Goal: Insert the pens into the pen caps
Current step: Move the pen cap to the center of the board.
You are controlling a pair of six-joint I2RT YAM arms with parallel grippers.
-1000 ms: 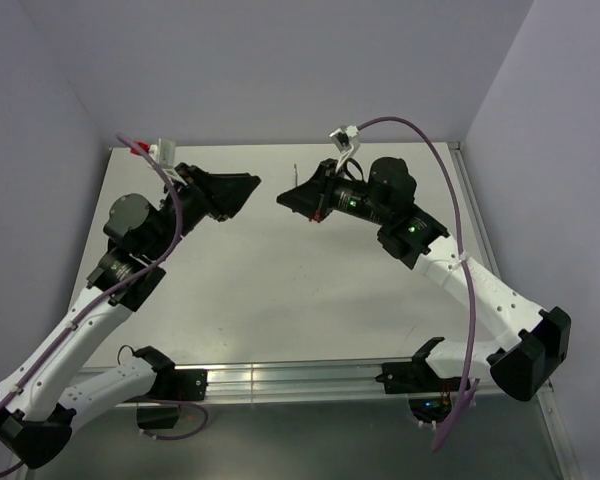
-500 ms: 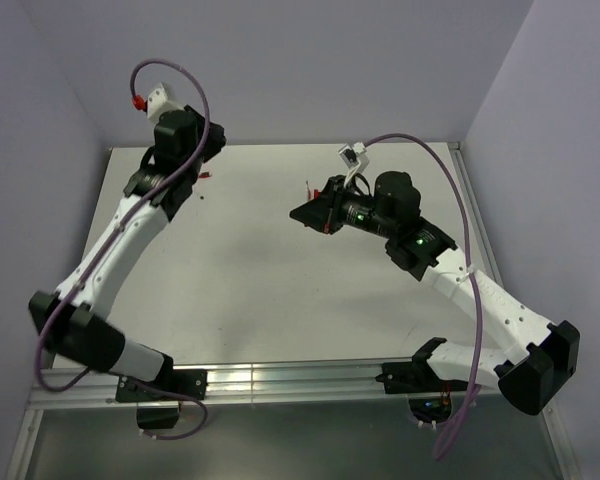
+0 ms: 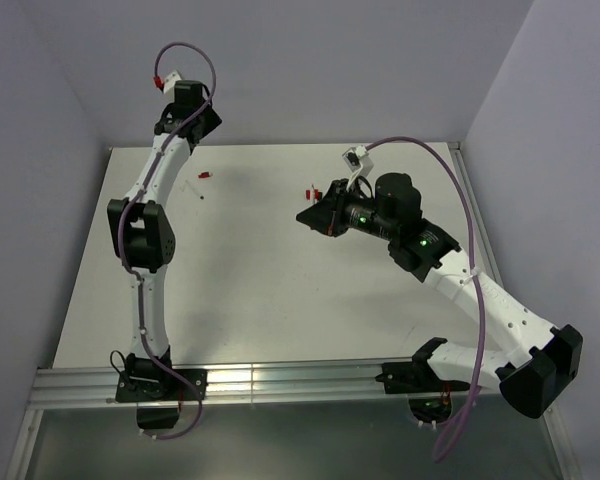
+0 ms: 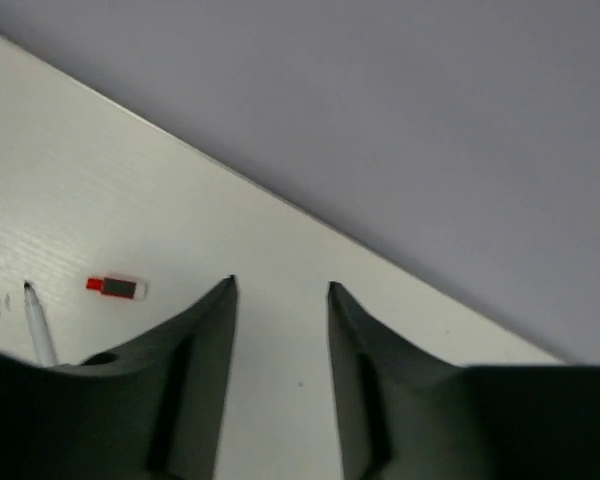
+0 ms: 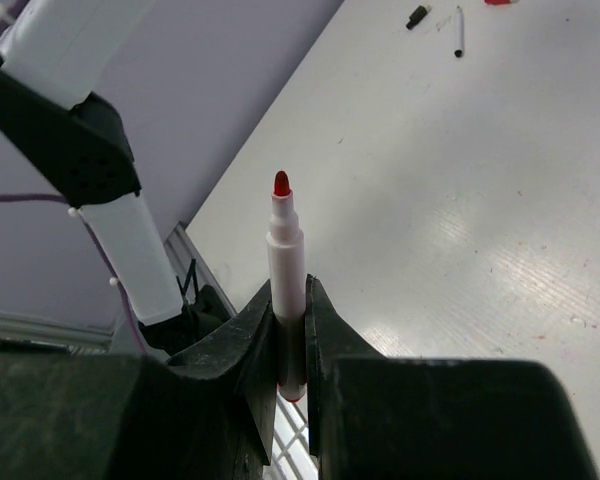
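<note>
My right gripper (image 5: pixel 290 290) is shut on a white pen (image 5: pixel 284 240) with a red tip, held crosswise so that the tip sticks out past the jaws. In the top view this gripper (image 3: pixel 315 214) hangs over the table's middle back. My left gripper (image 4: pixel 280 288) is open and empty, up at the far left back corner (image 3: pixel 200 128). A red pen cap (image 4: pixel 115 288) lies on the table left of its fingers and also shows in the top view (image 3: pixel 206 176). A black-tipped pen (image 4: pixel 35 328) lies beside it. A black cap (image 5: pixel 417 16) and that pen (image 5: pixel 458 28) show far off in the right wrist view.
The back wall meets the table edge (image 4: pixel 400 275) just beyond the left fingers. The left arm (image 3: pixel 140 230) stands stretched along the table's left side. A metal rail (image 3: pixel 280 380) runs along the near edge. Purple cables loop above both wrists.
My left arm has swung from the table's middle out to the far left back corner and come down lower. My right gripper has drifted slightly right, still holding the pen.
</note>
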